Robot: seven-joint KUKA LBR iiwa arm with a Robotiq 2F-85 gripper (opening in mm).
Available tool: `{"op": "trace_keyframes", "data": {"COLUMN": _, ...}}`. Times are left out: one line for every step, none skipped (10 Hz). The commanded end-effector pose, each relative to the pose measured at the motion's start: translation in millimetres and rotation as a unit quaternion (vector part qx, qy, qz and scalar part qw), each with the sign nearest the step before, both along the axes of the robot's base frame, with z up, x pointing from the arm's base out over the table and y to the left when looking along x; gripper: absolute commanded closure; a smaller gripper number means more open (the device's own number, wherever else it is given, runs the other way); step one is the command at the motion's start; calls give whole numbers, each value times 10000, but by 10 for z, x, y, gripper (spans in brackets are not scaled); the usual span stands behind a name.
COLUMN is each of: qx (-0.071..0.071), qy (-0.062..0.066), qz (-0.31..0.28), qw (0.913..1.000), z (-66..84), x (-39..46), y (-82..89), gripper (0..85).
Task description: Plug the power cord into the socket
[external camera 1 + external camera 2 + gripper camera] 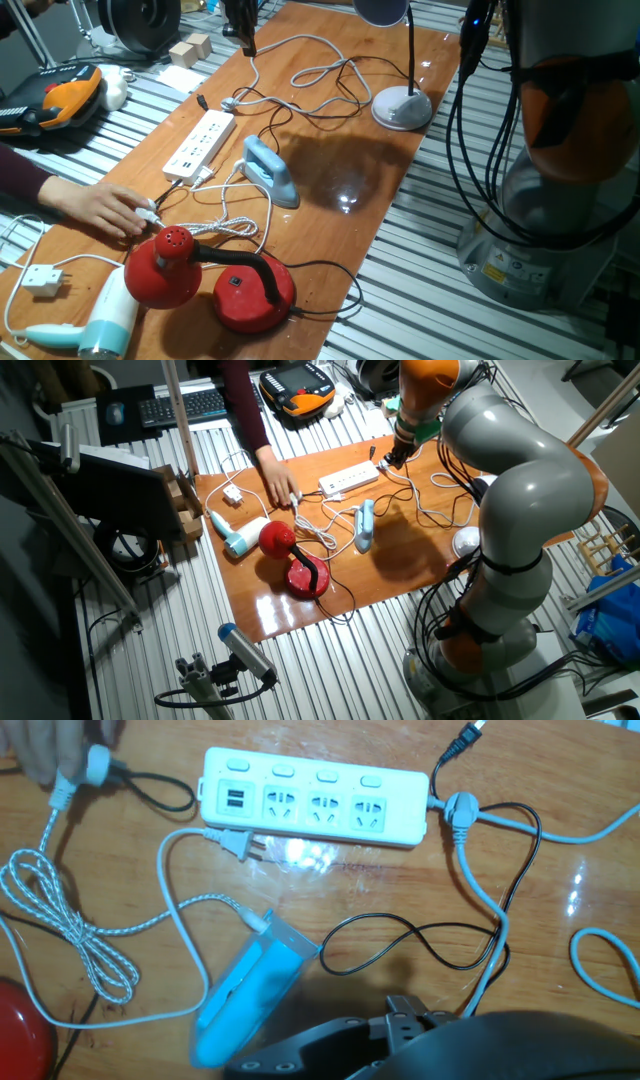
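Observation:
The socket is a long white power strip [315, 800] with its outlets showing free; it also shows in one fixed view [200, 145] and the other [349, 479]. The light-blue iron [250, 985] lies just in front of it [272, 172]. Its braided power cord [60, 925] runs through a tied bundle to a person's hand [100, 208], which holds the white plug end [150, 213]. My gripper [243, 40] hangs above the table beyond the strip's far end, away from the cord; it also shows in the other fixed view [392, 458]. Its jaws are not clear.
A small white two-prong plug [235, 842] on a smooth white cord lies against the strip's front. A black cord [400, 935] and black plug [462, 738] lie to the right. A red lamp [210, 280], hair dryer [105, 320], boxy plug [42, 280] and white desk lamp [402, 108] share the table.

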State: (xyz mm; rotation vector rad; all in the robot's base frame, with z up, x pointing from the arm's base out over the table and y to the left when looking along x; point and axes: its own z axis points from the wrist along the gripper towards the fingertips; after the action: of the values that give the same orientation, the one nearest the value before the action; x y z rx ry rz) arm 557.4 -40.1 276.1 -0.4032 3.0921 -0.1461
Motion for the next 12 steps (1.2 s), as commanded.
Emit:
{"op": "trace_keyframes", "data": {"qx": -17, "qy": -12, "qz": 17, "qw": 10000, "z": 2, "x": -1, "y": -6, "gripper": 850}}
{"op": "trace_keyframes", "data": {"qx": -17, "qy": -17, "qz": 41, "qw": 10000, "z": -2, "x": -6, "y": -18, "gripper": 850}}
{"op": "trace_keyframes", "data": {"qx": -18, "qy": -23, "qz": 65, "qw": 10000, "z": -13, "x": -8, "y": -33, "gripper": 850}}
{"op": "trace_keyframes", "data": {"qx": -19, "qy": -36, "qz": 81, "qw": 10000, "z": -18, "x": -4, "y": -38, "gripper": 850}}
{"op": "trace_keyframes", "data": {"qx": -27, "qy": -50, "qz": 98, "qw": 9999, "z": -21, "x": -5, "y": -43, "gripper": 850}}
{"op": "trace_keyframes", "data": {"qx": -58, "qy": -72, "qz": 115, "qw": 9999, "z": -20, "x": -5, "y": -44, "gripper": 850}}
{"op": "trace_keyframes", "data": {"qx": -66, "qy": -87, "qz": 109, "qw": 9999, "z": -17, "x": -2, "y": -41, "gripper": 850}}
{"op": "trace_keyframes", "data": {"qx": -81, "qy": -89, "qz": 94, "qw": 9999, "z": -14, "x": 2, "y": -39, "gripper": 850}}
{"op": "trace_keyframes", "data": {"qx": -88, "qy": -90, "qz": 87, "qw": 9999, "z": -8, "x": 3, "y": -47, "gripper": 850}}
{"op": "trace_keyframes", "data": {"qx": -89, "qy": -86, "qz": 117, "qw": 9999, "z": 13, "x": 5, "y": -71, "gripper": 850}}
{"op": "trace_keyframes", "data": {"qx": -123, "qy": -79, "qz": 186, "qw": 9997, "z": 24, "x": 13, "y": -93, "gripper": 850}}
{"op": "trace_keyframes", "data": {"qx": -117, "qy": -83, "qz": 225, "qw": 9996, "z": 15, "x": 14, "y": -109, "gripper": 850}}
